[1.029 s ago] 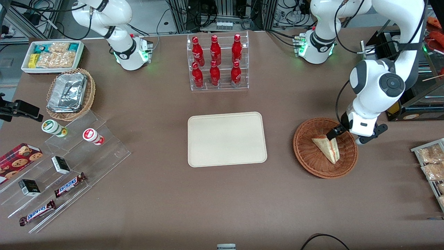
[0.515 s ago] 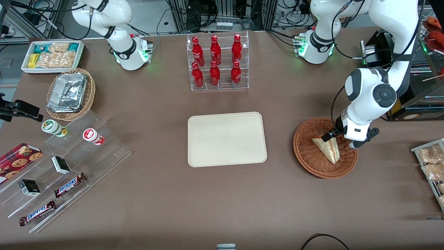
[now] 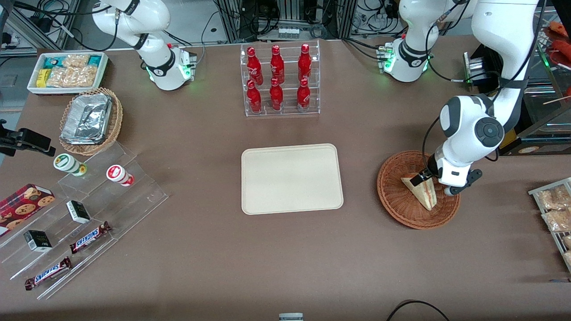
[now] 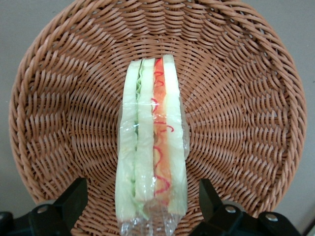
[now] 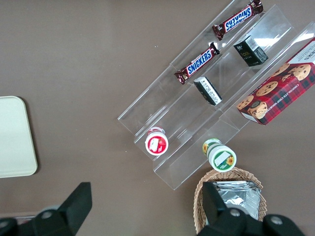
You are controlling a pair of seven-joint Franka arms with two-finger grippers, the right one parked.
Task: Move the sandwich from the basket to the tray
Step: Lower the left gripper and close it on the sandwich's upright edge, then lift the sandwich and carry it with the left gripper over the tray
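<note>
The sandwich [image 3: 421,192] [image 4: 151,142], a clear-wrapped wedge with green and orange-red filling, lies in the round reddish-brown wicker basket [image 3: 392,209] [image 4: 54,108] toward the working arm's end of the table. My gripper [image 3: 427,182] [image 4: 142,196] is above the basket and open. One black finger [image 4: 74,199] is above and to each side of the wedge's wide end, with a gap between each pad and the bread. The cream tray [image 3: 292,178] [image 5: 15,137] lies flat at the table's middle, beside the basket, with nothing on it.
A clear rack of red bottles [image 3: 279,80] stands farther from the front camera than the tray. Bagged snacks on a rack [image 3: 555,209] sit at the working arm's table edge. A tan basket of foil containers [image 3: 89,120] and a clear stand with Snickers bars [image 3: 89,236] lie toward the parked arm's end.
My gripper has come down over the basket, so its fingers now straddle the sandwich's wide end from above. The sandwich and basket have not moved.
</note>
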